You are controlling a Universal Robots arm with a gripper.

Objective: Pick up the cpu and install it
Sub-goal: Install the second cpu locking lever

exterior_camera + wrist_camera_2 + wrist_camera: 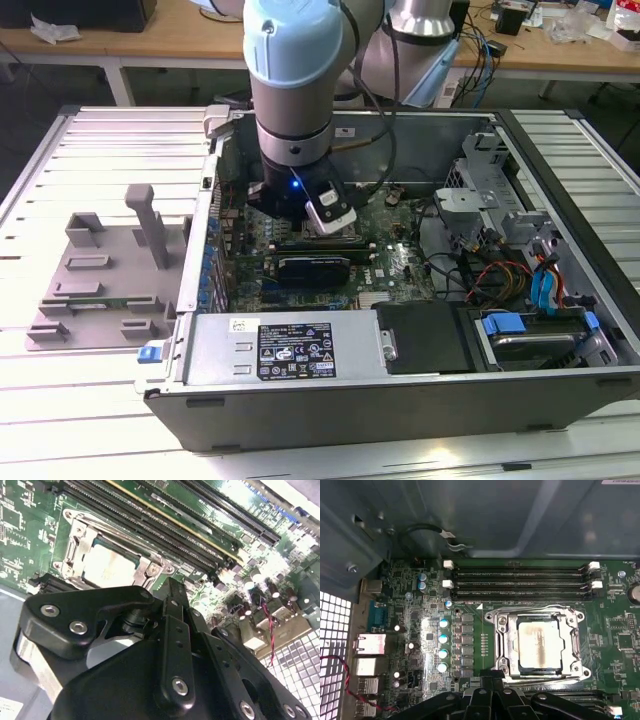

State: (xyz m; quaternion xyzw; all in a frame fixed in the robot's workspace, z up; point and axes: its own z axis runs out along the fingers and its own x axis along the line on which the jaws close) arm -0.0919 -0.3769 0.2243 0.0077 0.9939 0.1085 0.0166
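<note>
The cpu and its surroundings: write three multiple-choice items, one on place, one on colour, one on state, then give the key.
1. Where does the cpu lie?
A. On the grey tray outside the case
B. In the metal-framed socket on the motherboard
C. On top of the power supply

2. What colour is the motherboard?
A. Green
B. Red
C. White

3. In what state is the computer case?
A. Shut by a side panel
B. Standing upright on end
C. Lying flat with its side open

Key:
1 B: in the first wrist view the cpu sits inside the socket.
2 A: the motherboard is green around the socket.
3 C: in the exterior view the computer case lies flat with its inside exposed.
</note>
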